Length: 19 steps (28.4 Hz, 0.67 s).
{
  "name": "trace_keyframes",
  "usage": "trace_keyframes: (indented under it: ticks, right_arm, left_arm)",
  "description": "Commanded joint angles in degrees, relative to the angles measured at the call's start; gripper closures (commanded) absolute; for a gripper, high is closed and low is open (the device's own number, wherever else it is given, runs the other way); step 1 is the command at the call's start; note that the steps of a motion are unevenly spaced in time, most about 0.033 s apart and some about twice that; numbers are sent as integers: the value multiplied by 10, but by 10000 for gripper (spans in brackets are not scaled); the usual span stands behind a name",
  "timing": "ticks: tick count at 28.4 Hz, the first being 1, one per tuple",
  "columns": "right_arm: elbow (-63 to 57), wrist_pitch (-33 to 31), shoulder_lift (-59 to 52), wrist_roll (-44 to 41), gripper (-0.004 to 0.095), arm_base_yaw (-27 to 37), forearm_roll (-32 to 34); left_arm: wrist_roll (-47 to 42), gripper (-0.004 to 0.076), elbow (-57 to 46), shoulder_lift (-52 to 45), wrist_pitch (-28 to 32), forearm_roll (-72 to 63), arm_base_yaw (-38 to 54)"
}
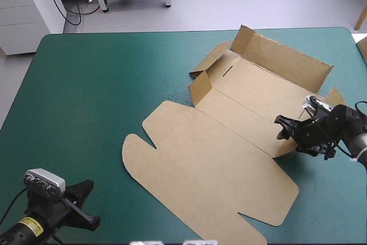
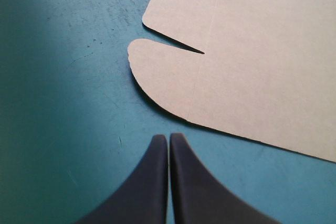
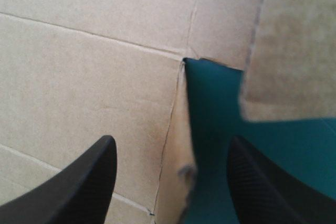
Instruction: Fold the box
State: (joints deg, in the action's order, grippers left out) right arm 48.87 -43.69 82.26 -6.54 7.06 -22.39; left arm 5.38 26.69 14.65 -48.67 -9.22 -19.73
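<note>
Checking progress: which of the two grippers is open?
The right gripper, fingers apart either side of a raised edge of the box; the left gripper is shut, over the teal-green cover.

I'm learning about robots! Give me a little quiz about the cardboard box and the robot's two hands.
1. True or false: the left hand is shut, with no part of the box between its fingers.
2. Which hand has an edge of the box between its open fingers? A) the left hand B) the right hand C) neither
3. Fill the gap with raised or flat: the far wall of the box is ___.

Key: 1 true; 2 B; 3 raised.
</note>
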Motion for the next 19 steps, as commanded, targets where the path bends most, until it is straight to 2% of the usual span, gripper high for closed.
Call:
trace_keyframes:
  ticks: [1, 5, 7, 13, 19]
  right_arm:
    - [31, 8, -4, 11, 447, -1, -12]
    - [62, -22, -3, 22, 737, -1, -8]
    - [77, -41, -3, 44, 912, -1, -7]
    - [86, -76, -3, 59, 918, -1, 2]
    - [112, -87, -3, 65, 918, -1, 74]
  left_arm:
    - [-2, 731, 13, 7, 37, -6, -3]
    - [-2, 731, 13, 7, 37, -4, -3]
    - [-2, 731, 13, 7, 37, -4, -3]
    - [-2, 731, 13, 7, 37, -4, -3]
    - [-2, 731, 13, 7, 37, -4, -3]
